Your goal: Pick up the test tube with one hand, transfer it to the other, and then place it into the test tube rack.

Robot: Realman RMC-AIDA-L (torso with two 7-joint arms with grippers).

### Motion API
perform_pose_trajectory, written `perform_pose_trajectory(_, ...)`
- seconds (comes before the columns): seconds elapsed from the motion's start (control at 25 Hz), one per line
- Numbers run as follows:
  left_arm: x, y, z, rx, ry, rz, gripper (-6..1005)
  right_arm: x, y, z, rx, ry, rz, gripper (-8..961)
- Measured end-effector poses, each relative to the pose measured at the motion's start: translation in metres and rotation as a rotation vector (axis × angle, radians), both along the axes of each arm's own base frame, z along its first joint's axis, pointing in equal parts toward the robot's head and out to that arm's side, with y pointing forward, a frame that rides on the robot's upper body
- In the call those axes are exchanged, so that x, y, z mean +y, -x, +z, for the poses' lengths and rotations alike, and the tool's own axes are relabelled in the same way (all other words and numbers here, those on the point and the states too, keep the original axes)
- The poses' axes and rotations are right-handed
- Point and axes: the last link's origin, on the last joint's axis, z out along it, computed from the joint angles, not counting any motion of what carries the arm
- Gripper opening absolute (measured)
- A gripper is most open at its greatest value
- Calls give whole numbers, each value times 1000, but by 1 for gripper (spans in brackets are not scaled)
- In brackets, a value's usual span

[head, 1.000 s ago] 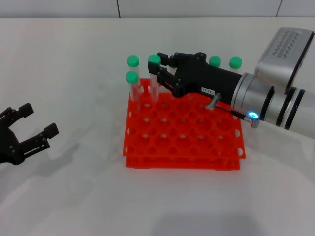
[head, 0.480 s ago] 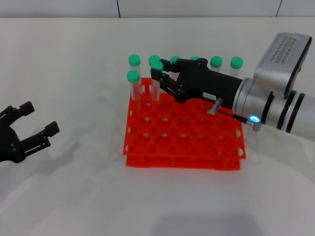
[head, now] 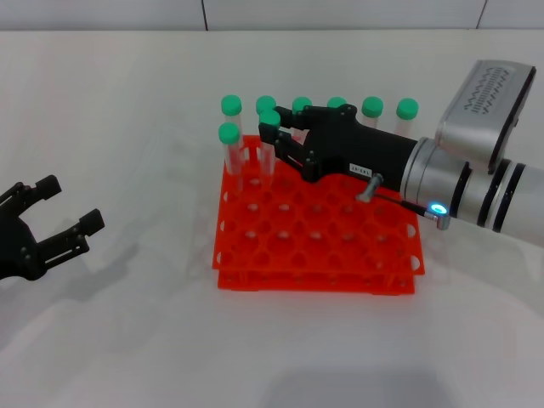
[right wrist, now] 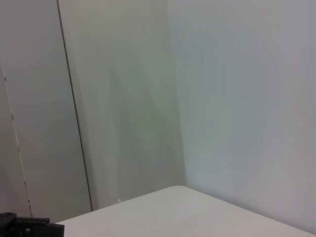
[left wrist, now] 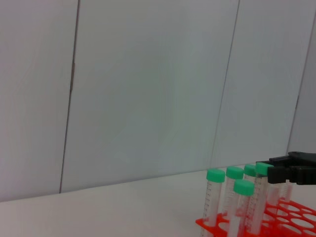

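Head view: my right gripper (head: pixel 274 136), the black one with the small white label, reaches in from the right over the far rows of the orange-red test tube rack (head: pixel 316 223), which sits square on the white desk (head: pixel 127 340). Its fingers (head: pixel 287 151) are closed on the test tube (head: pixel 269 143) just below the green cap. The tube stands upright with its lower end down in a hole near the rack's far left corner. Whether the tube is fully seated I cannot tell. Two other green-capped tubes (head: pixel 229 127) stand just to its left at the corner, one behind the other. More green caps (head: pixel 371 106) show in a line along the far edge, partly hidden behind the gripper body. A blue light (head: pixel 438 206) glows on the right wrist. My left gripper (head: pixel 53 209), black and unlabelled, sits low over the desk at the left edge, well apart from the rack, its fingers spread and holding nothing. Left wrist view: the rack corner (left wrist: pixel 276 224) and a cluster of green-capped tubes (left wrist: pixel 216 195) appear against a pale panelled wall (left wrist: pixel 148 89), with the right gripper's black fingertips at the cap of one of the nearer tubes. Right wrist view: only wall and a strip of desk are visible, plus a dark edge at one corner that I cannot identify.
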Motion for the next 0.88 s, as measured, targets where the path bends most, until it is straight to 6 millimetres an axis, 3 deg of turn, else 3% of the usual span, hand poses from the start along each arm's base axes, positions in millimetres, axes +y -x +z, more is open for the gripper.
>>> perform_pose_trajectory(0.36,0,0,0,1,0,0,893,1,1,0,3,1,-5,334)
perform_pose_trajectory(0.8,-3,2,3,-1,-3,4,893,-4,5,6,39,15,24,555)
perform_pose_trajectory(0.88,-3,2,4,-2,-4,4,893,-9,5,10,63,30,44,556)
